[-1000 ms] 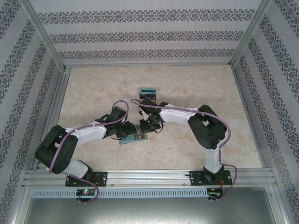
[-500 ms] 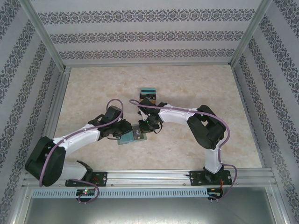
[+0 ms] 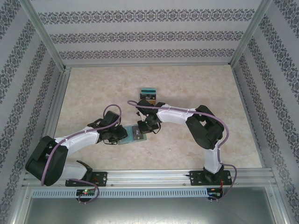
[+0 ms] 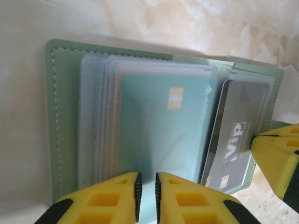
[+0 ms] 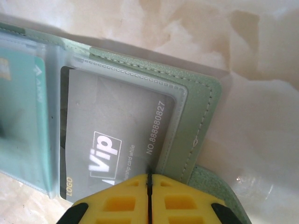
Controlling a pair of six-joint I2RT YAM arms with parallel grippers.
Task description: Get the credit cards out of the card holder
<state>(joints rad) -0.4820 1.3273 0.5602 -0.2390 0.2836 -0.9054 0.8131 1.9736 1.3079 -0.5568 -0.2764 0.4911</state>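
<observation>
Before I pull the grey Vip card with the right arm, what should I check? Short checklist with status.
1. Card holder lying open on the table: ok.
2. Grey Vip card free of its pocket: not ok, still inside, tilted.
3. Right gripper shut at that card's edge: ok.
4. Gripping the card alone, not the pocket too: cannot tell.
5. Left gripper pinning the holder: cannot tell; fingers a slit apart over the pocketed teal card.
</observation>
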